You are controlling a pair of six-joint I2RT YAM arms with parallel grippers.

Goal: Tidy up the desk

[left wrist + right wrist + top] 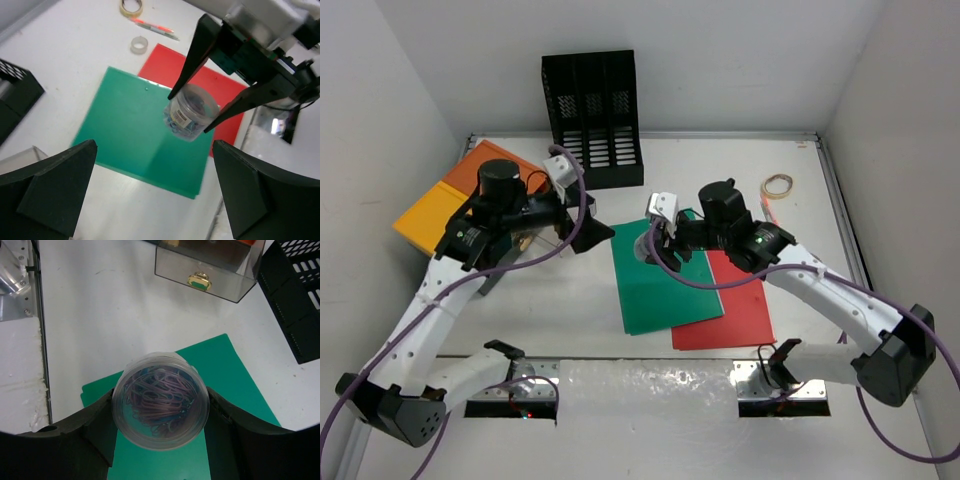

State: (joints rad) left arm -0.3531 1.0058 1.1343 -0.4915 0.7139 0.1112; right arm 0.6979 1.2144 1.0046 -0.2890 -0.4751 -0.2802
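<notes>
The white desk (720, 160) holds a green folder (665, 285) lying over a red folder (735, 305). My right gripper (658, 245) is shut on a clear round jar of paper clips (160, 407) and holds it above the green folder (235, 380). The left wrist view shows the jar (192, 112) between the right gripper's black fingers (200, 55), over the green folder (135, 135). My left gripper (588, 232) is open and empty, left of the jar, with its jaws wide apart (160, 195).
A black mesh file rack (592, 120) stands at the back. An orange-and-yellow drawer box (445, 200) sits at the left, with a clear drawer (205, 265) pulled open. A tape roll (778, 185), a pen (155, 27) and a small clear ring (139, 45) lie at the back right.
</notes>
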